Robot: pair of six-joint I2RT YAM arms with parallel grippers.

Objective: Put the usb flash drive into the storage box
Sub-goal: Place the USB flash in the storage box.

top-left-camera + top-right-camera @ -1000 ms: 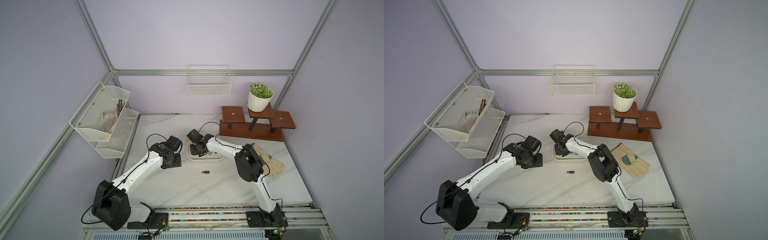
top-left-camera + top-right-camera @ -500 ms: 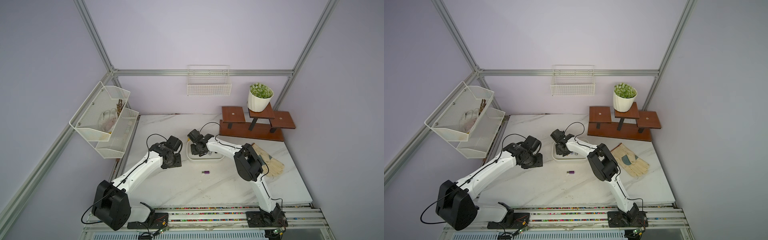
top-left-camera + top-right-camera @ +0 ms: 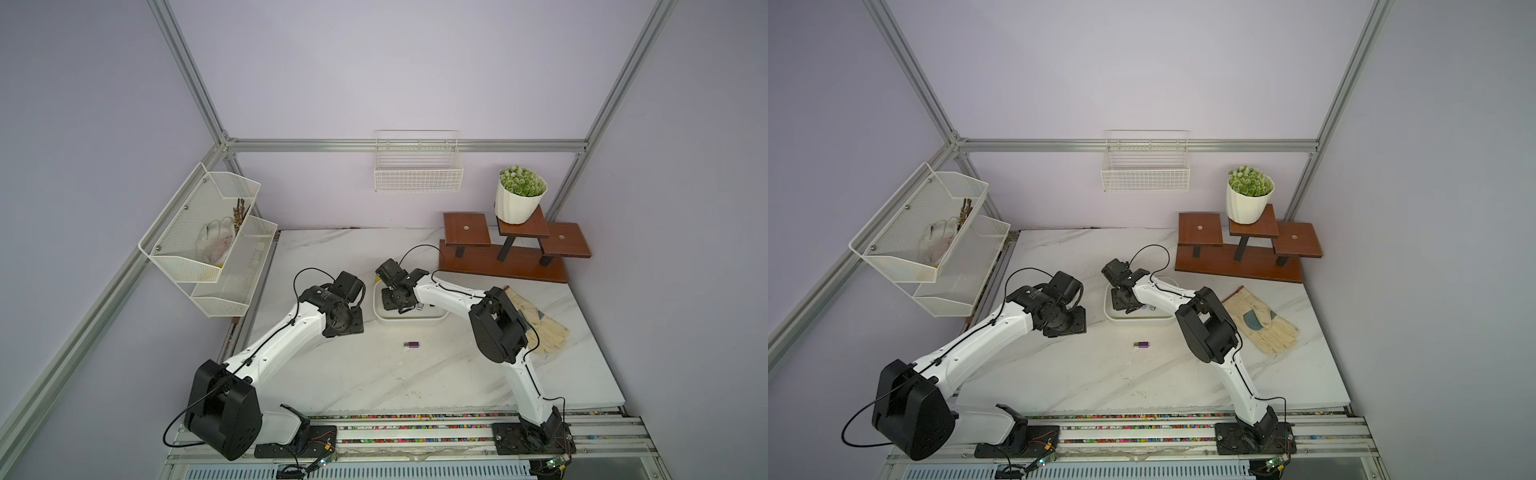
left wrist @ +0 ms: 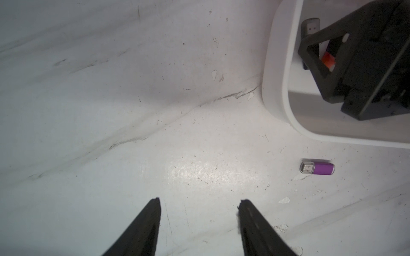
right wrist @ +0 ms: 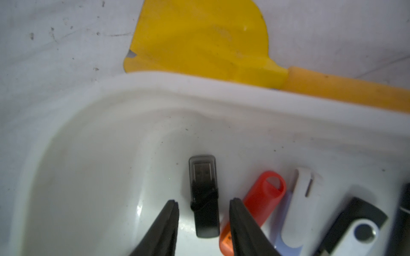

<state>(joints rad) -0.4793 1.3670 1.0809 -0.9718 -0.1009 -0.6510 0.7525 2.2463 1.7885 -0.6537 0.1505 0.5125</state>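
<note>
Inside the shallow white plastic storage box [image 5: 221,88], my right gripper [image 5: 204,201] has its jaws parted and grips nothing. The black usb flash drive [image 5: 204,188] lies loose between them. A straight lift looks best, avoiding the red plastic drive [image 5: 264,192] beside one jaw. My left gripper [image 4: 199,200] is spread and empty, with a small purple flash drive [image 4: 317,168] ahead on the table.

Purple flash drive [image 4: 317,168], white storage box [image 4: 274,88], grey-veined white marble table [image 3: 374,374]

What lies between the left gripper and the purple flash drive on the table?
Only bare marble tabletop. The left wrist view shows the stretch from the open left gripper to the purple flash drive with nothing lying on it.
</note>
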